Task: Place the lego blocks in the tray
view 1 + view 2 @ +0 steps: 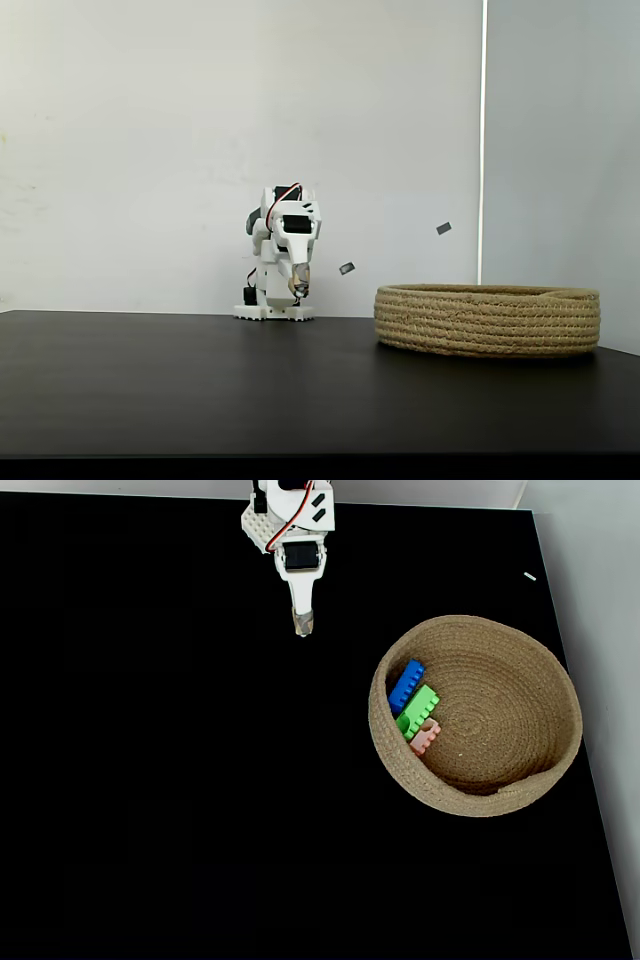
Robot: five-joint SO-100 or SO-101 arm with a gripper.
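We see arm folded at back of black table [150, 780]; gripper [302, 626] pointing down, fingers together, holding nothing, well apart from tray [520, 780]; tray sits right in both fixed views [488, 320]; inside, against its left wall, blue brick [406, 686], green brick [417, 711], pink brick [425, 737] lie side by side, touching.

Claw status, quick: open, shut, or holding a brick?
Claw: folded back near the arm's base, holding nothing; it is shut. The blue, green and pink bricks lie in the basket.
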